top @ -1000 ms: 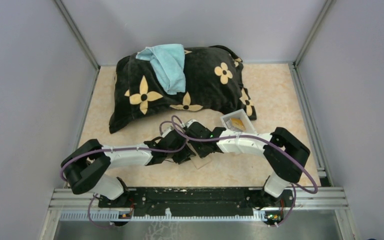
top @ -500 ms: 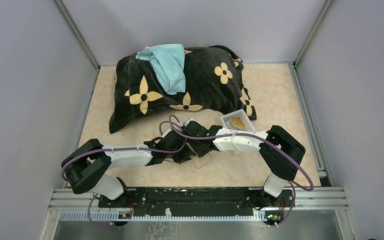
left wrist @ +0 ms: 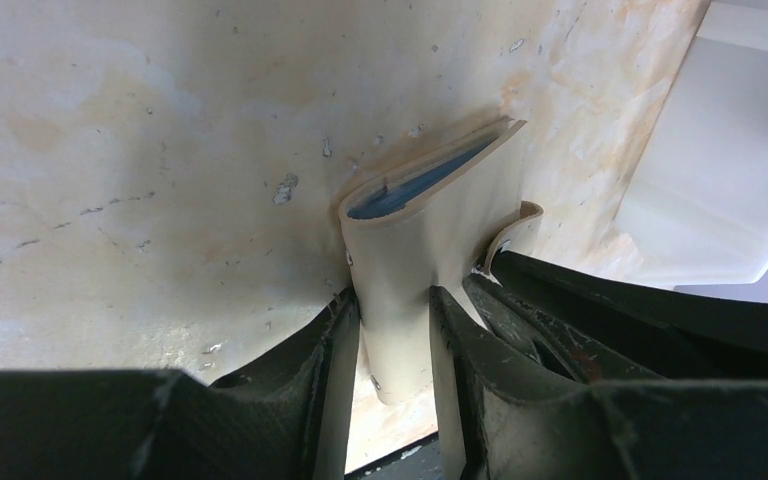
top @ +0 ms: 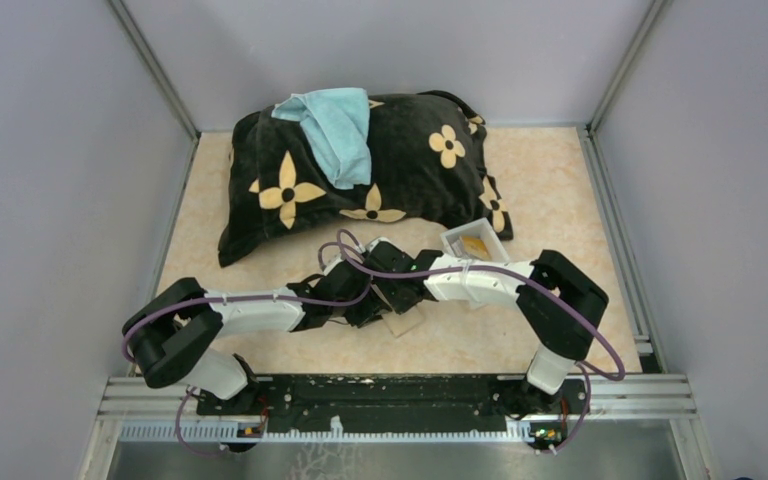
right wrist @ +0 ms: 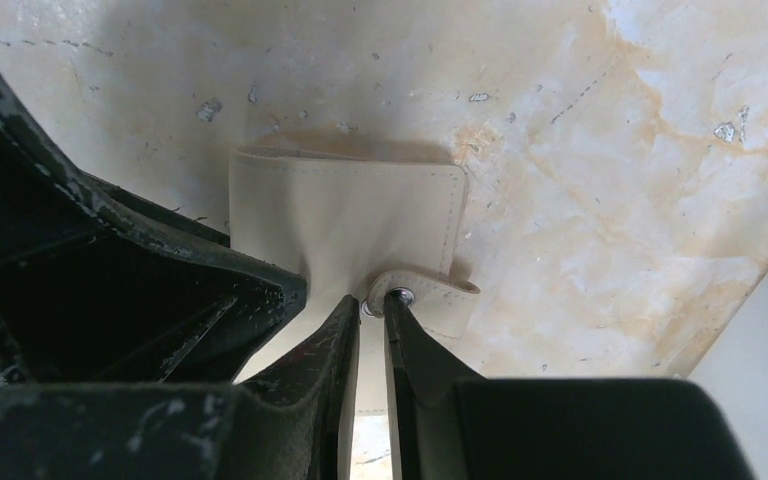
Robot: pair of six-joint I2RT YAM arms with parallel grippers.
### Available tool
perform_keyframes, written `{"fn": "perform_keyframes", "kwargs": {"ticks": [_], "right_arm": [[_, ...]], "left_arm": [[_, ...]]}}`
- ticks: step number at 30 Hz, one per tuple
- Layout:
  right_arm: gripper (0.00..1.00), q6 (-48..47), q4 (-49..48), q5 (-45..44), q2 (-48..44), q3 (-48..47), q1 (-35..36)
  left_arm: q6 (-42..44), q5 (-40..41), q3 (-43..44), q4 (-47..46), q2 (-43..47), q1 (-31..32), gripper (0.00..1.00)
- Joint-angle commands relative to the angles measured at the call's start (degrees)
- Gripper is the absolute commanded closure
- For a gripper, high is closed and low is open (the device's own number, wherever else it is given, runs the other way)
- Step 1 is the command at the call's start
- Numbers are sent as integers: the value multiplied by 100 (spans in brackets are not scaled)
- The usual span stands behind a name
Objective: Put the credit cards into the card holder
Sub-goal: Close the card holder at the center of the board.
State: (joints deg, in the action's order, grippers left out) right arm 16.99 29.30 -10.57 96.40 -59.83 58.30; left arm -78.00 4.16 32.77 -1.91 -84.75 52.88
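The left gripper [left wrist: 393, 302] clamps the tan card holder [left wrist: 422, 215]; the right gripper [right wrist: 372, 305], nearly closed, meets its snap tab [right wrist: 432, 296], though any grip is unclear.

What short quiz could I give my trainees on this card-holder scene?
1. True or false: the left gripper clamps the card holder.
2. The right gripper pinches: A) the holder's snap tab, B) a gold card, C) the white tray?
3. Fill in: the blue towel lies on the ____.
Key: 1 true; 2 A; 3 flowered pillow.
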Motion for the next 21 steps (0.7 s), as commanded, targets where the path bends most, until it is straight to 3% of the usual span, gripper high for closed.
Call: {"fn": "perform_keyframes", "kwargs": {"ticks": [1, 8, 15, 21], "right_arm": [[85, -12, -96, 12, -2, -283, 94], [87, 13, -74, -62, -123, -267, 94], [76, 17, 16, -203, -130, -389, 98], [74, -26, 142, -360, -127, -547, 94]], "left_arm": [[191, 156, -271, 549, -262, -41, 61], [194, 157, -263, 562, -248, -42, 61], [167, 147, -280, 574, -235, -44, 62], [159, 171, -290, 589, -218, -42, 62]]}}
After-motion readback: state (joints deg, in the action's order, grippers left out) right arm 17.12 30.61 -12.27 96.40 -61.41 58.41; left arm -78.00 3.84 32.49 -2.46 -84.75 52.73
